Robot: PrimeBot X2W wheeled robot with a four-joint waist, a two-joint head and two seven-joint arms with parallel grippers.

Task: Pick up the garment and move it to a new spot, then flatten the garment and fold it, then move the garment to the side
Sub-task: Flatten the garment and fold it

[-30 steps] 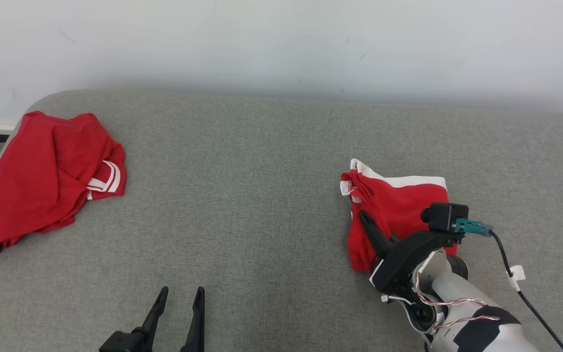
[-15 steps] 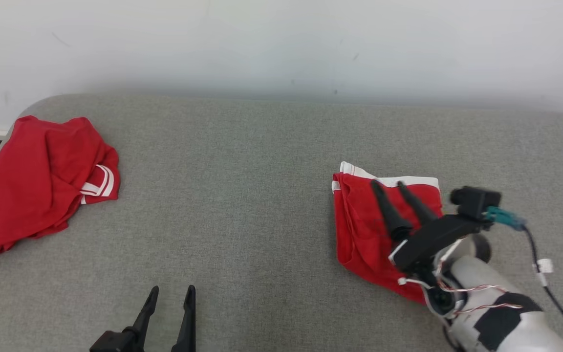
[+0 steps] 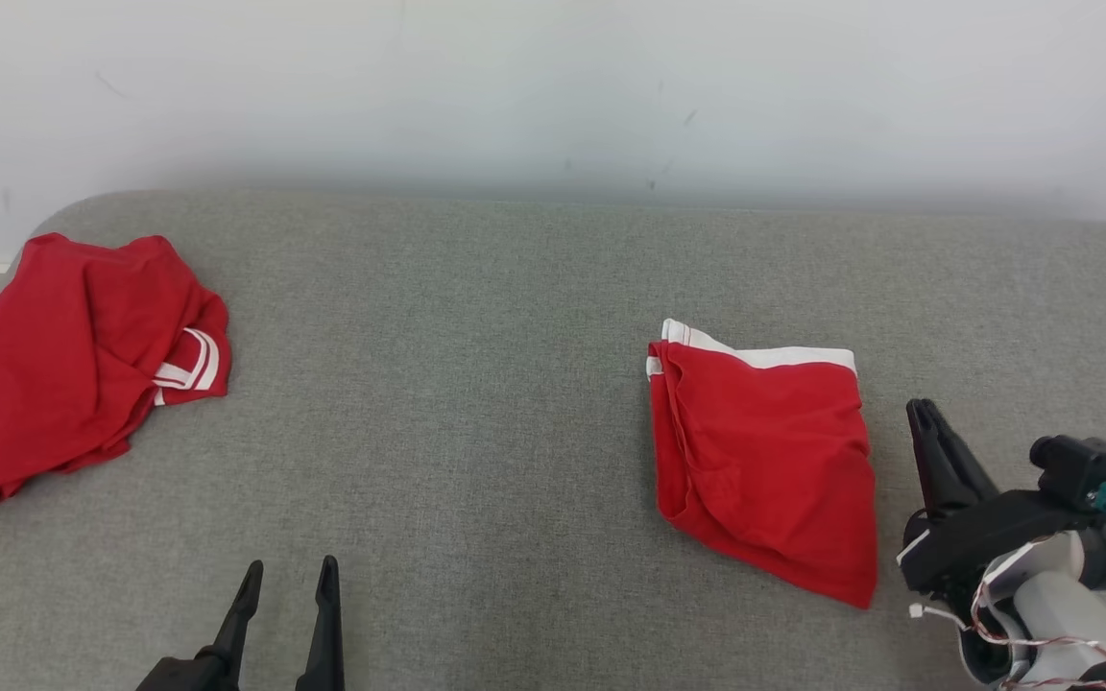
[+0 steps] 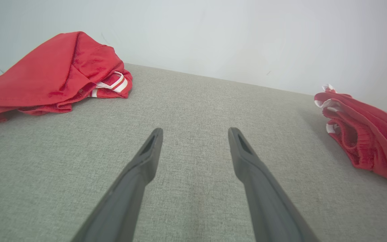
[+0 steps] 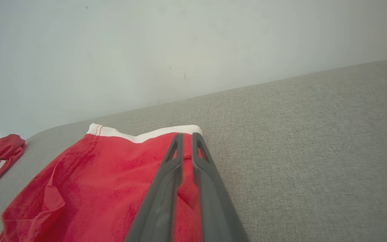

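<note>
Two red garments lie well apart on the grey fabric-covered worktop (image 3: 476, 384), with a pale wall (image 3: 553, 86) behind its far edge.

1. Folded garment (image 3: 764, 461): located right of centre in the head view. It lies flat as a compact, roughly four-sided packet. A white band (image 3: 774, 357) runs along its far edge. Layered fold edges show along its left side, and its near right corner tapers to a point.

2. Crumpled garment (image 3: 73, 355): located at the far left, near the rounded corner of the worktop. It is bunched and unfolded, with white stripes (image 3: 190, 360) on the part facing the centre.

3. Right gripper (image 3: 925, 413): positioned at the lower right, just beside the right edge of the folded garment and clear of it in the head view. The fingers point away from the robot and stand nearly together; the right wrist view shows only a narrow slit between them. Nothing is held. The fingers do not touch the worktop.

4. Left gripper (image 3: 289, 576): positioned at the lower left over bare worktop, between the two garments and well apart from both. The fingers are spread wide with nothing between them.
</note>
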